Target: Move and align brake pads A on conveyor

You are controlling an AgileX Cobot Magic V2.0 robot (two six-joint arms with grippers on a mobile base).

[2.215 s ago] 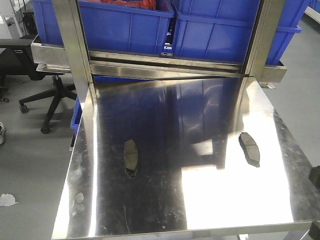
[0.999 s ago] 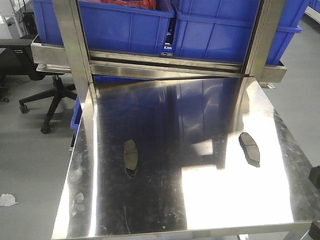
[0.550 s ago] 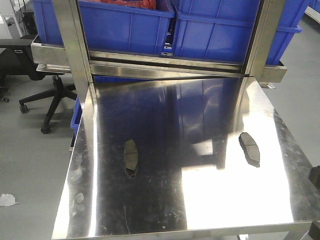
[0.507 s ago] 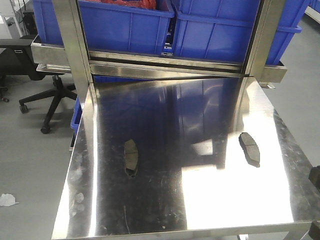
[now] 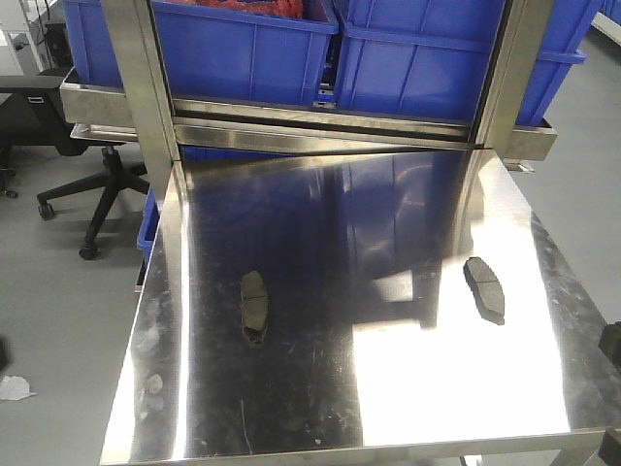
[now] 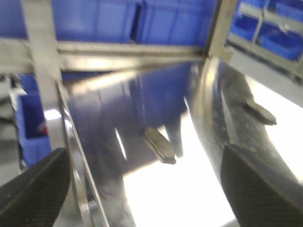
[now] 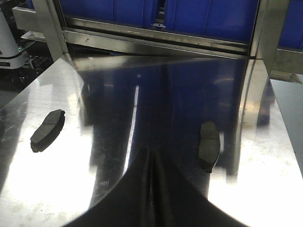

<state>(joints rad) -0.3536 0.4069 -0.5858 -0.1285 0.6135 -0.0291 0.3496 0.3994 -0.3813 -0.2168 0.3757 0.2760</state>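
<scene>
- Two brake pads lie flat on the shiny steel desk (image 5: 320, 223), well apart from each other and each with its long side running roughly near to far.
- The left brake pad (image 5: 253, 305) sits in the near-left part of the desk, closer to the left edge than to the middle.
- The right brake pad (image 5: 484, 288) sits close to the right edge, about level with the other, its near end slanted a little to the right.
- Neither pad touches anything but the desk surface.
- The left gripper (image 6: 149, 189) is spread wide: its two dark fingers (image 6: 35, 191) show at the lower corners of the blurred left wrist view, with a brake pad on the desk in view between them. It holds nothing and hangs off to the left of the desk.
- The right gripper (image 7: 152, 158) has its fingers pressed together, only a thin seam between them, and nothing is caught there. It points over the desk between the two pads, touching neither.
- At the far side, blue bins (image 5: 243, 53) stand on a steel ledge between two steel uprights (image 5: 141, 87).
- An office chair (image 5: 92, 155) stands on the floor (image 5: 58, 311) to the left, and a scrap of paper (image 5: 12, 387) lies nearer.
</scene>
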